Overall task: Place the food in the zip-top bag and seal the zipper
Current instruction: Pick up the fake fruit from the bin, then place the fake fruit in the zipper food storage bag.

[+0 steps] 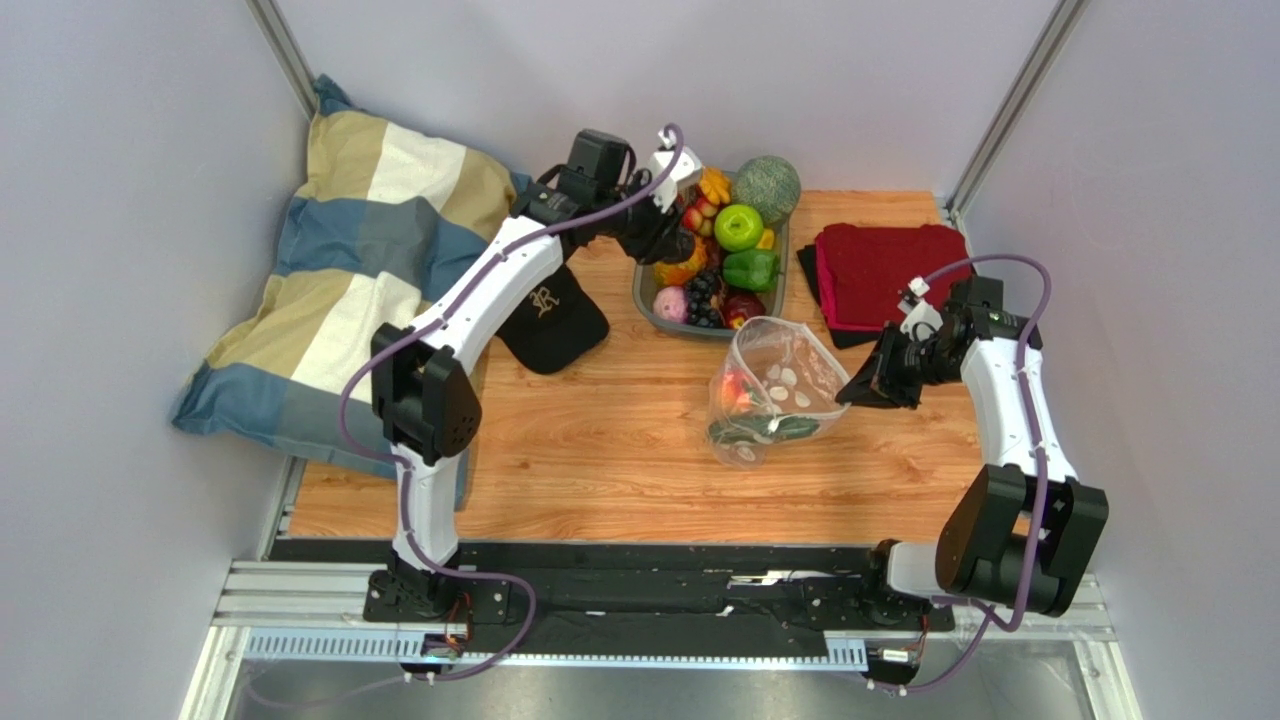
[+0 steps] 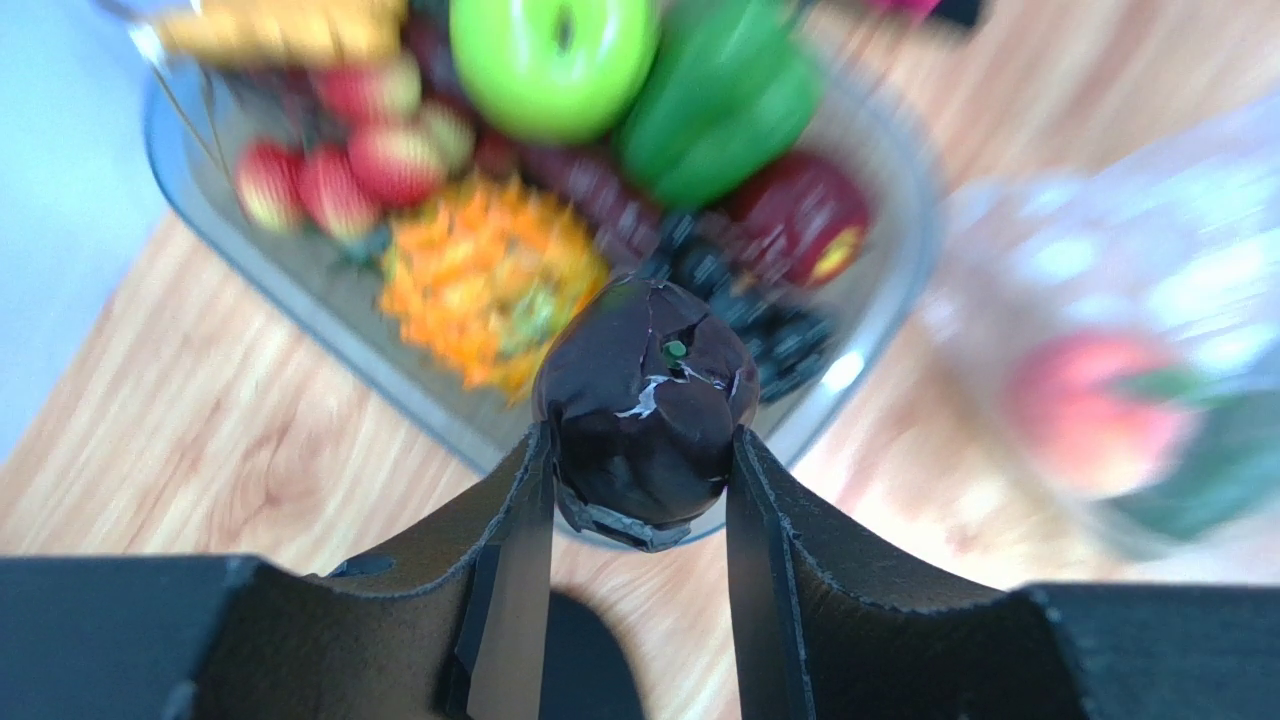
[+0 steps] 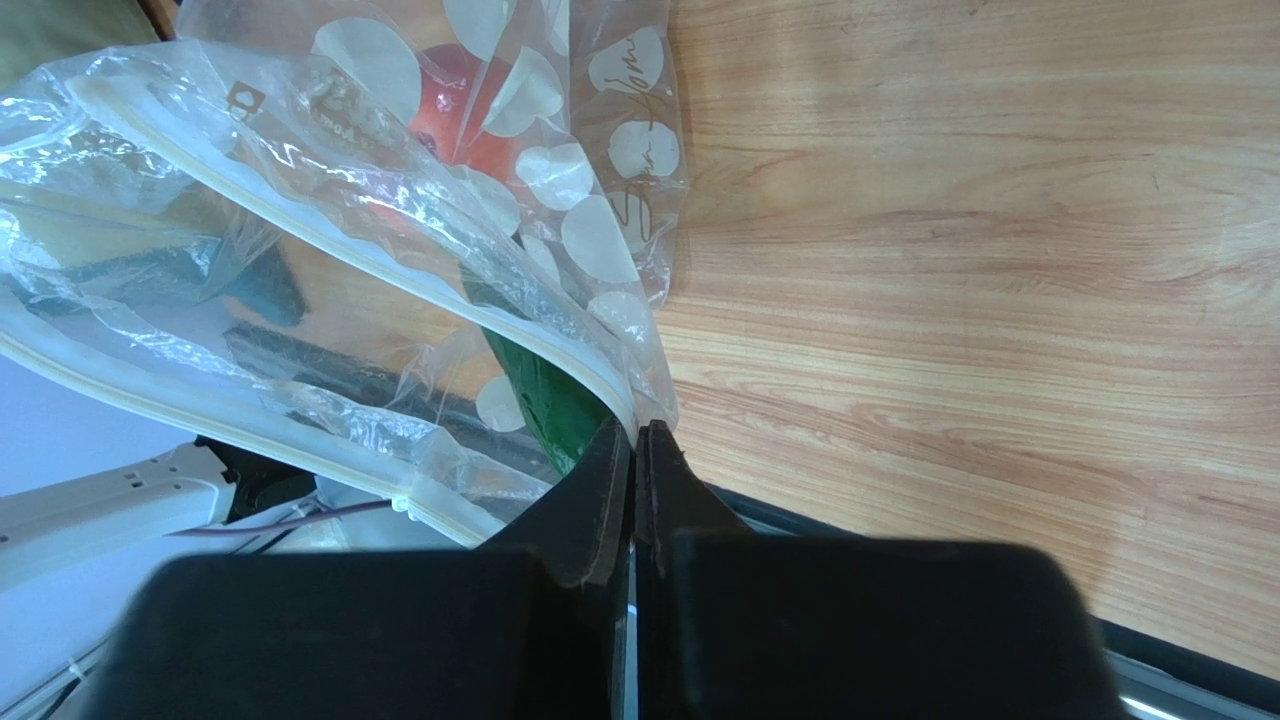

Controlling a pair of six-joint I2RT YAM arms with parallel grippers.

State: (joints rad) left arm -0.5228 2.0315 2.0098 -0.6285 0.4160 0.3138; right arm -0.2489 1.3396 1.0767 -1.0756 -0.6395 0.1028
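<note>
I am pinching the zip-top bag point(image 1: 774, 387) by its mouth edge with my right gripper point(image 3: 634, 450) while my left gripper point(image 2: 639, 450) is clamping a dark purple fruit point(image 2: 649, 393) above the grey tray point(image 1: 646, 300).
The tray is sitting at twelve o'clock on the table point(image 1: 601, 450), holding a green apple point(image 1: 736, 227), a green pepper point(image 1: 751, 270), strawberries, dark grapes and orange pieces. The bag is standing just past the table's centre towards three o'clock, its zipper point(image 3: 346, 225) gaping apart, with a red-orange fruit point(image 1: 732, 393) and a dark green vegetable point(image 1: 769, 431) lying inside. Script lettering is showing on several white dots point(image 3: 628, 68), but I cannot read it. A gold emblem is showing on the black cap point(image 1: 553, 318) at ten o'clock, too small to make out.
</note>
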